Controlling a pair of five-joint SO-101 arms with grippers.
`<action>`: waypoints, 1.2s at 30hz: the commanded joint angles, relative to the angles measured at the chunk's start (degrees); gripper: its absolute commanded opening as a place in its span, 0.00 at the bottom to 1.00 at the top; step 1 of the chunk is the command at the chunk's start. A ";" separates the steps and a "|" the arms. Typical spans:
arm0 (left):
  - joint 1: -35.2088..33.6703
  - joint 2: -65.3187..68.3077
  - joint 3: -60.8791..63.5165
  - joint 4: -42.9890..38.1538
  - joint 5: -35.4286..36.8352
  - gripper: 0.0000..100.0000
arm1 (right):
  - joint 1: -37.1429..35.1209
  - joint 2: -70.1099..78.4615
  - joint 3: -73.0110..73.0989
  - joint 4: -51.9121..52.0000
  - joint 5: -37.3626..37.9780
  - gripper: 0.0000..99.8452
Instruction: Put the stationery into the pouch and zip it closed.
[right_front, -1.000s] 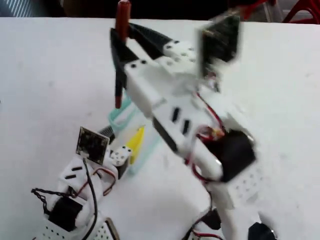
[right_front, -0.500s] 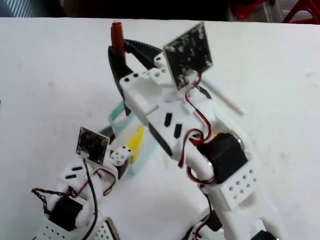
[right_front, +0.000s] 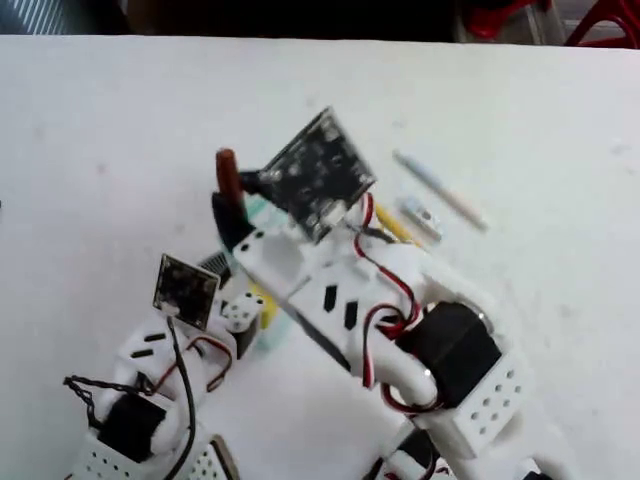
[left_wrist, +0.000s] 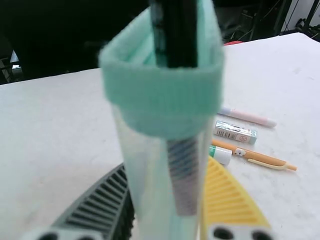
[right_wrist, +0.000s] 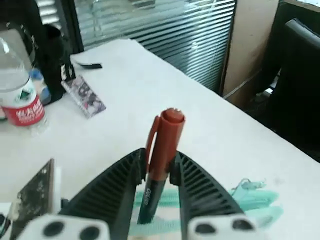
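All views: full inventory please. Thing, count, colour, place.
marker: 1, red cap, dark body, upright in the right gripper, lower end in the mouth of the pouch
pouch: 1, mint green, held up by the left gripper
pale pen: 1, pinkish white, on the table past the pouch
small box: 1, white and mint, next to the pale pen
orange pen: 1, orange, near the small box
green-capped stick: 1, white, beside the orange pen
water bottle: 1, clear, red label, standing on the table
table: 1, white
left gripper: 1, grey and yellow, shut on the pouch
right gripper: 1, black, shut on the marker
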 joint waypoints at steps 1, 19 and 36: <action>0.48 -0.40 -0.35 -1.93 -0.97 0.18 | -0.40 -1.63 -0.18 4.00 2.02 0.08; 0.57 -0.40 -0.35 -1.93 -1.05 0.18 | 2.95 -6.02 -1.85 6.29 0.53 0.31; 0.57 -0.40 -0.35 -1.93 -0.97 0.18 | 30.37 -16.40 16.18 5.85 0.44 0.28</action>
